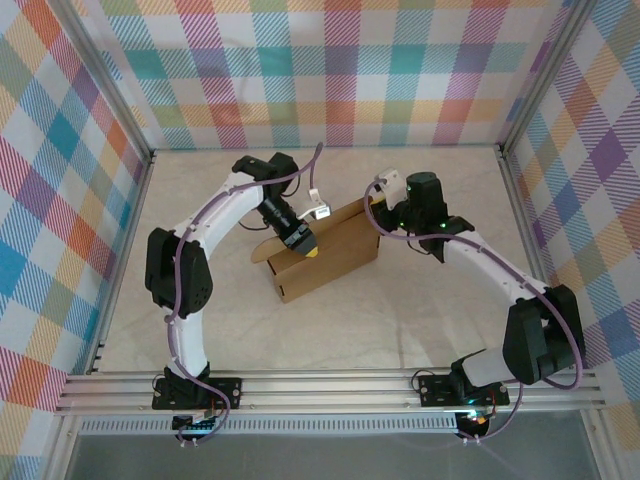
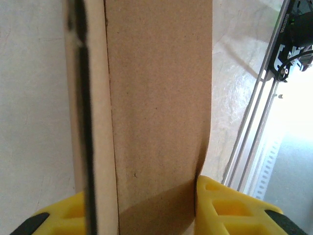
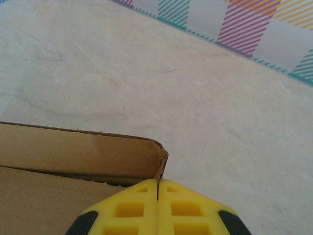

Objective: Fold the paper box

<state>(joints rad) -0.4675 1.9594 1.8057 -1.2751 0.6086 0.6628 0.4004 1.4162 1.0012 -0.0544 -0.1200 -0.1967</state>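
The paper box point(image 1: 330, 262) is plain brown cardboard, partly erected in the middle of the table. My left gripper point(image 1: 303, 243) is near the middle of its length. In the left wrist view a folded cardboard panel point(image 2: 156, 98) runs between the yellow fingers point(image 2: 220, 205), and the left gripper point(image 2: 142, 205) is shut on it. My right gripper point(image 1: 380, 210) is at the box's far right corner. In the right wrist view its jaws point(image 3: 157, 188) are pressed together on the thin end wall where it meets the long side wall point(image 3: 73, 152).
An aluminium rail point(image 1: 330, 390) runs along the near table edge, also seen as a rail point(image 2: 254, 122) beside the box. Plaid walls point(image 1: 330, 70) and metal posts point(image 1: 520, 180) close in the pale tabletop point(image 3: 195, 73) on three sides.
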